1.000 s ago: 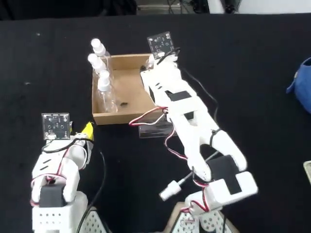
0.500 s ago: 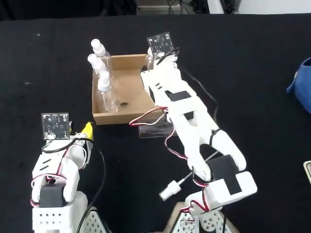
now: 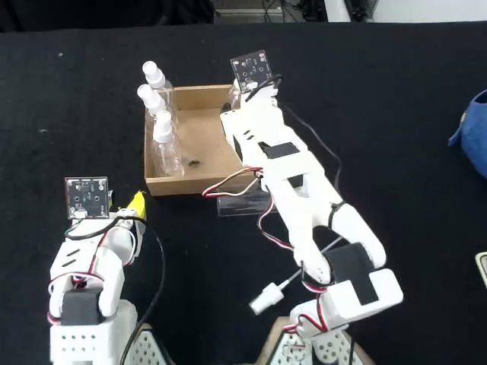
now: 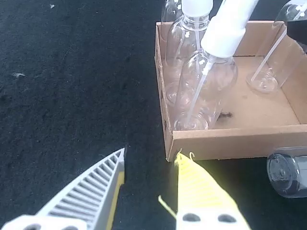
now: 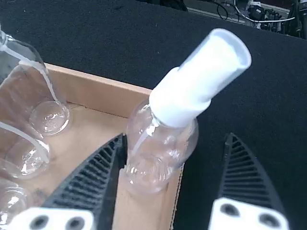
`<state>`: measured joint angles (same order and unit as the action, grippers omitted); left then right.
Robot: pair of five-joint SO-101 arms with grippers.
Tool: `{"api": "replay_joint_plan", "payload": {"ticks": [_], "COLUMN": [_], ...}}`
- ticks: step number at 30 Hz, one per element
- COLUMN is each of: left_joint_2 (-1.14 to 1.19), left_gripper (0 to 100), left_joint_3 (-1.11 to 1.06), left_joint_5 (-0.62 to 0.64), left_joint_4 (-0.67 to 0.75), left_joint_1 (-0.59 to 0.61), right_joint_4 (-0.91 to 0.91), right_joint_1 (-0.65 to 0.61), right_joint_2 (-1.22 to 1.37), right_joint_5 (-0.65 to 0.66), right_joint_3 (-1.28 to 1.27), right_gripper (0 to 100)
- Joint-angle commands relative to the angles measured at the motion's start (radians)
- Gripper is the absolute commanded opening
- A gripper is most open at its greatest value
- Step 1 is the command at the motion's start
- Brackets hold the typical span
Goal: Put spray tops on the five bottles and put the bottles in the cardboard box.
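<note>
The cardboard box [image 3: 199,182] sits mid-table. Three clear bottles with white spray tops [image 3: 162,128] stand along its left wall. In the right wrist view another capped bottle [image 5: 163,143] leans in the box's far right corner [image 5: 96,91]. My right gripper [image 5: 175,138] hangs open around it, one finger inside the box and one outside. A capless bottle [image 3: 243,204] lies on the table just in front of the box, partly under the right arm. A loose spray top [image 3: 266,296] lies near the right arm's base. My left gripper [image 4: 149,154] is open and empty, low by the box's near left corner [image 4: 168,143].
The table is covered in black cloth [image 3: 396,114]. A blue object [image 3: 473,137] sits at the right edge. The right arm [image 3: 304,205] stretches across from its base to the box and covers the box's right wall.
</note>
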<state>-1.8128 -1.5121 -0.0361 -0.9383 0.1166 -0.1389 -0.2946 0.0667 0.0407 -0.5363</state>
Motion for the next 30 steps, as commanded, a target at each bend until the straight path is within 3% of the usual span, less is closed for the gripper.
{"api": "replay_joint_plan", "payload": {"ticks": [1,30], "left_joint_2": [-0.012,-0.012], "left_gripper": [3,3], "left_joint_3": [0.03,0.03], "left_joint_5": [0.0,0.0], "left_joint_4": [-0.003,-0.003], "left_joint_1": [0.008,0.008], "right_joint_4": [-0.032,-0.049], "right_joint_1": [0.025,-0.028], "right_joint_2": [-0.008,-0.142], "right_joint_5": [-0.008,-0.002], "right_joint_3": [0.058,-0.071], "right_gripper": [27.9,27.9]}}
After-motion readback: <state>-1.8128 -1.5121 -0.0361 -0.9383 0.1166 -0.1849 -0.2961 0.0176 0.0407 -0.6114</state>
